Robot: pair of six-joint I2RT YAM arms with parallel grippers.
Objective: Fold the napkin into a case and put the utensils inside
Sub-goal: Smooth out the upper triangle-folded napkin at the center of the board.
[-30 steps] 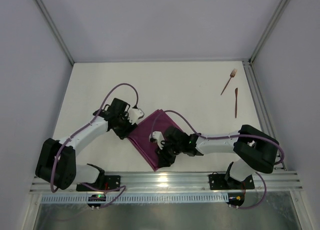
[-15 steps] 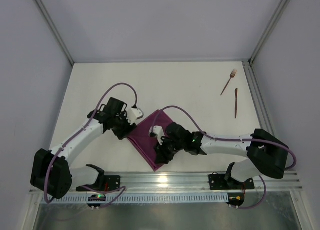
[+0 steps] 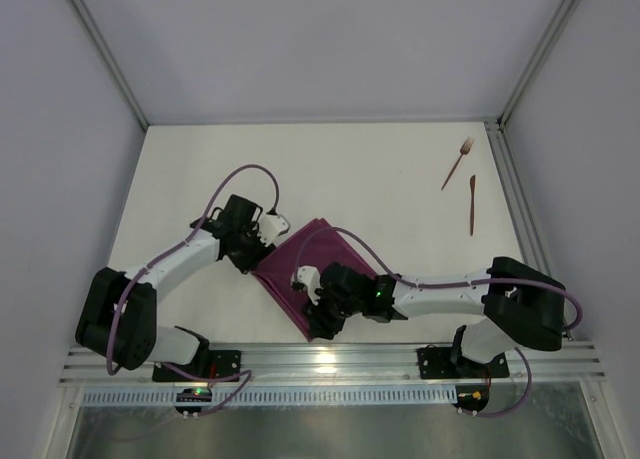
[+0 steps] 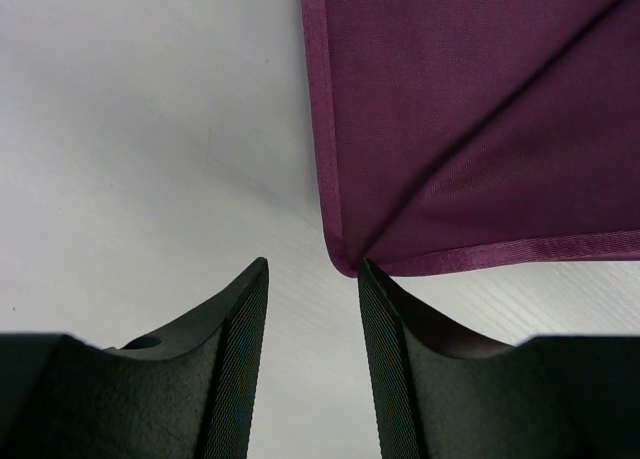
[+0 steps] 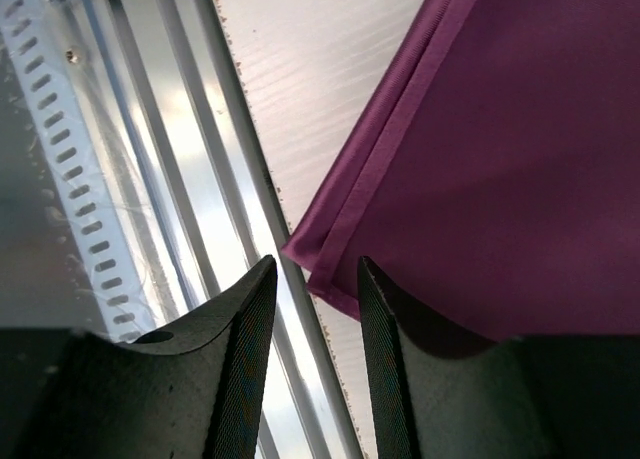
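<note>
Reaching forward from its near-left base, the left arm bends at the elbow and points its wrist down at the left corner of the napkin. The right arm lies low and stretches leftward across the front of the worktop, with its wrist over the napkin's near corner. Left tool: fingers apart, bare worktop showing in the gap, nothing gripped. The napkin's hemmed corner sits just ahead of the tips, touching or nearly touching the right-hand finger; I cannot tell which. A diagonal fold line runs out from that corner across the cloth. Right tool: fingers likewise apart and empty. The napkin's near corner lies just beyond the tips and shows two stacked hemmed edges, so the cloth is doubled there. This corner just reaches the worktop's front edge, beside the aluminium rail. From the top view the napkin is a flat plum diamond between the two wrists, near the front centre. The fork and knife lie side by side at the far right, well apart from napkin and tools. Worktop is white with a fine grain. Pale grey walls enclose it on three sides, with metal posts in the far corners.
</note>
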